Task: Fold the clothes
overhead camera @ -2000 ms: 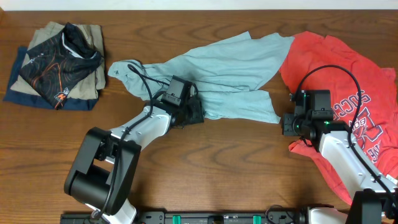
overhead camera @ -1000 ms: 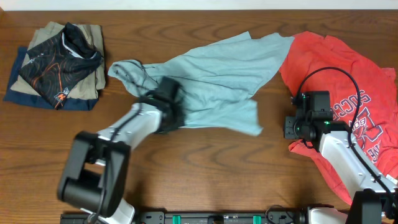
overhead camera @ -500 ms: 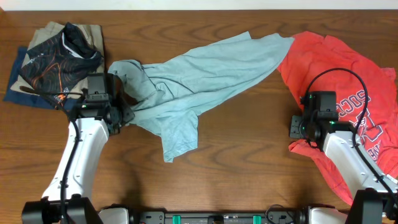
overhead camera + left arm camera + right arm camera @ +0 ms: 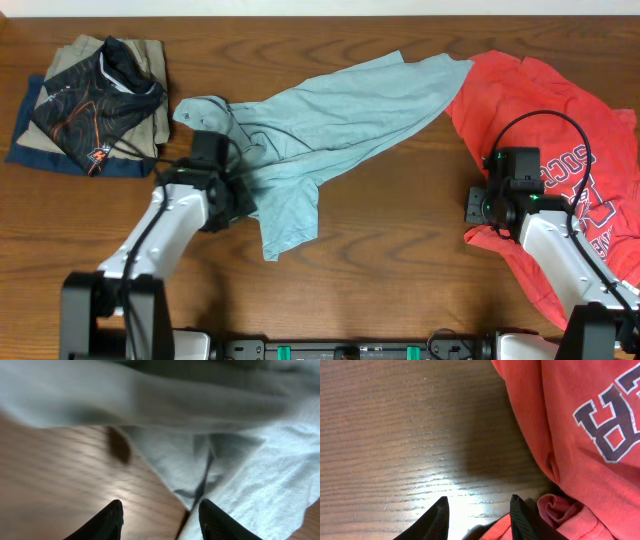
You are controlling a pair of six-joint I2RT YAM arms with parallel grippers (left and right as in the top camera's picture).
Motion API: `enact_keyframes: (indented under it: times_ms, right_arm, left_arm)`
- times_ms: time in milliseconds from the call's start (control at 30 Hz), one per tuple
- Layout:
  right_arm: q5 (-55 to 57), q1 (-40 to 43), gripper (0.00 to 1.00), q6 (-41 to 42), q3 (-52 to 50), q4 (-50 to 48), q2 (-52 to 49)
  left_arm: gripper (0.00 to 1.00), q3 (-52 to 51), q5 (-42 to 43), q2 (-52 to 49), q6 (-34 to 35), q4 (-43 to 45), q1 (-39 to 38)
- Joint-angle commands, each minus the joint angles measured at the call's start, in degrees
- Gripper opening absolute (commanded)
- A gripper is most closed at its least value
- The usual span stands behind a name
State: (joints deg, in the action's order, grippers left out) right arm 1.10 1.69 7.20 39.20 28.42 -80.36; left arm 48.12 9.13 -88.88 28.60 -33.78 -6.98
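The left gripper (image 4: 160,510) was poised over the bench (image 4: 380,280) left of centre, at the near hem of the pale blue-grey T-shirt (image 4: 340,110). Its fingers were spread, with nothing between them. The right gripper (image 4: 477,507), likewise spread over bare wood, stood at the left border of the red T-shirt (image 4: 560,110). The blue-grey shirt lay crumpled, slanting from mid-bench toward the far edge, its far end meeting the red one, which lay along the right edge. Folded garments (image 4: 90,110) occupied the far left corner.
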Motion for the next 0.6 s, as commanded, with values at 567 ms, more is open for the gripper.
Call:
enact_keyframes:
  times_ms: [567]
  right_arm:
    - [0.42,0.61,0.40,0.68,-0.15,0.74,0.48]
  left_arm:
    - [0.50,-0.63,8.26,-13.75,2.84,8.52,-0.61]
